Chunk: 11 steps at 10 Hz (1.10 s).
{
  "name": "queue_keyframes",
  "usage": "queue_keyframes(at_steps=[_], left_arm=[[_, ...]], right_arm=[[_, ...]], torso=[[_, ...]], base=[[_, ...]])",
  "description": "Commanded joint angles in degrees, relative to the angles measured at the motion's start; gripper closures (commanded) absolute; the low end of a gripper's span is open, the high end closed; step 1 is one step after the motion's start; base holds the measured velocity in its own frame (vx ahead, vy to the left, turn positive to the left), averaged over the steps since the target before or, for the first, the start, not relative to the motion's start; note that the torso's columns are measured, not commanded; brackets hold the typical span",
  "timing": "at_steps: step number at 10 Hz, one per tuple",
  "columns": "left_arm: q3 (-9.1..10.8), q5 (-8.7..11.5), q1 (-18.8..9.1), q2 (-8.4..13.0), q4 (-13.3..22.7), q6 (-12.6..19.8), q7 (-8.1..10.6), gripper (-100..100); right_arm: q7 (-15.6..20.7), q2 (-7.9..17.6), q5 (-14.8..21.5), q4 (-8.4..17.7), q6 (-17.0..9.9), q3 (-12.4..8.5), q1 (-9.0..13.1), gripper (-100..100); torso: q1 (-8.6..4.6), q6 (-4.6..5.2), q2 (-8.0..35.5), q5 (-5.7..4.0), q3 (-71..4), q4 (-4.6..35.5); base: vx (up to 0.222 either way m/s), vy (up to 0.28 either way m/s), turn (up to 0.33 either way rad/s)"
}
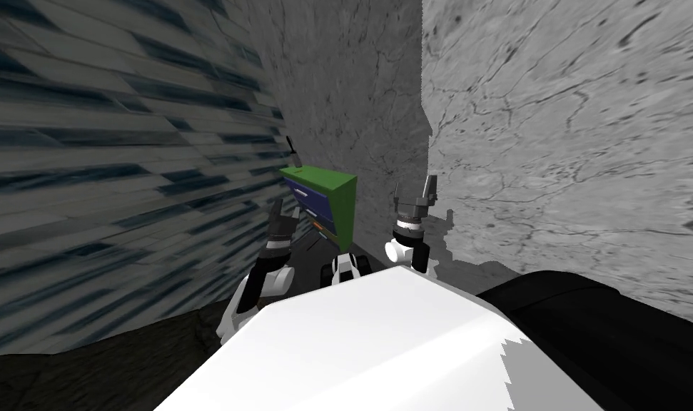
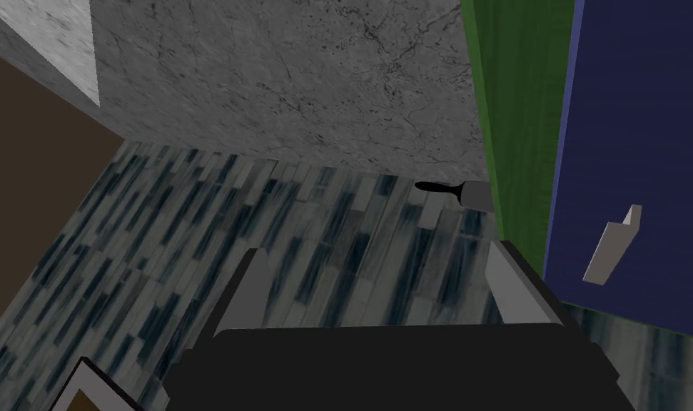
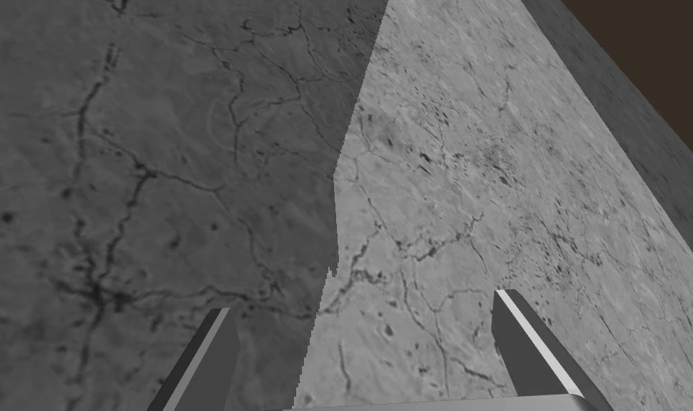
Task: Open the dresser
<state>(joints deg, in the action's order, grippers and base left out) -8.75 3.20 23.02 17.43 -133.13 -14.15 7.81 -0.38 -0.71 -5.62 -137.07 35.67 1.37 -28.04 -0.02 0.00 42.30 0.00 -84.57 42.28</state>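
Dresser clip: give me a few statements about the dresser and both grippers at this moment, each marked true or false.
The left gripper is open and empty. True.
The handle sits between its fingers. False: it lies beyond one finger, untouched.
The dresser has a green frame and blue drawer fronts. True.
The right gripper is shut on the handle. False: it is open, facing a grey wall.

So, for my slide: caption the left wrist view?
Open left claw beside the green dresser, short of its grey handle.
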Motion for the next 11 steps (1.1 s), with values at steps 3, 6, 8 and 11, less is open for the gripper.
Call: queue_keyframes(at_steps=[3, 6, 8, 11], left_arm=[[-1.62, -1.06, -2.45, 4.31, -0.72, 7.14, 2.08, -100], [-2.65, -1.74, -4.00, 7.44, -0.94, 11.42, 3.40, -100], [-3.37, -2.21, -5.09, 9.79, -1.07, 14.44, 4.32, -100], [-4.53, -2.98, -6.86, 14.06, -1.22, 19.30, 5.80, -100]], right_arm=[[0.00, 0.00, 0.00, 0.00, 0.00, 0.00, 0.00, 0], [0.00, 0.00, 0.00, 0.00, 0.00, 0.00, 0.00, 0], [0.00, 0.00, 0.00, 0.00, 0.00, 0.00, 0.00, 0], [0.00, 0.00, 0.00, 0.00, 0.00, 0.00, 0.00, 0]], torso=[[0.03, 0.01, 0.07, 0.01, 0.05, 0.02], [-0.01, 0.01, -0.02, 0.00, -0.01, -0.01], [0.05, -0.01, -0.05, 0.01, -0.03, -0.02], [0.13, 0.00, 0.04, 0.03, 0.03, 0.01]], base=[[0.055, 0.101, -0.164], [0.051, 0.100, -0.143], [0.060, 0.109, -0.145], [0.048, 0.132, -0.163]])
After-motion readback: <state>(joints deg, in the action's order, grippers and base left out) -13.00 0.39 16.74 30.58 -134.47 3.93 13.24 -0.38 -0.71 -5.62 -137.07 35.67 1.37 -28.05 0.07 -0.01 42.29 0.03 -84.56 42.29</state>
